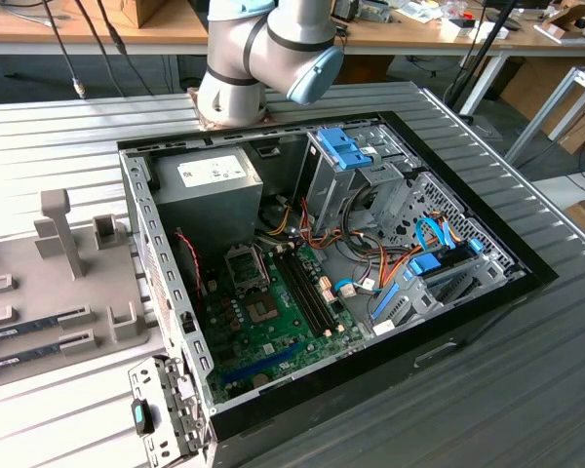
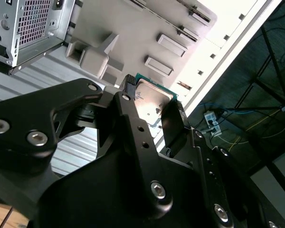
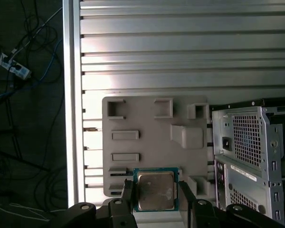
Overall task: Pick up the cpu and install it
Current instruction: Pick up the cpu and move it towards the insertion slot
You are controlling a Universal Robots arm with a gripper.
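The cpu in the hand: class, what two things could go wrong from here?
1. The hand pinches the cpu only by its thin edges, held clear of the gray tray; a slip would likely drop it.
2. The socket sits beside loose wires inside the case; a tilted chip might seat badly.

The computer case is set on the table, with the parts tray laid just beside it at the exterior view's left and the cpu held over the tray's edge.

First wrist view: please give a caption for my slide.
Pincer holding the cpu over the grey fixture tray, computer case alongside.
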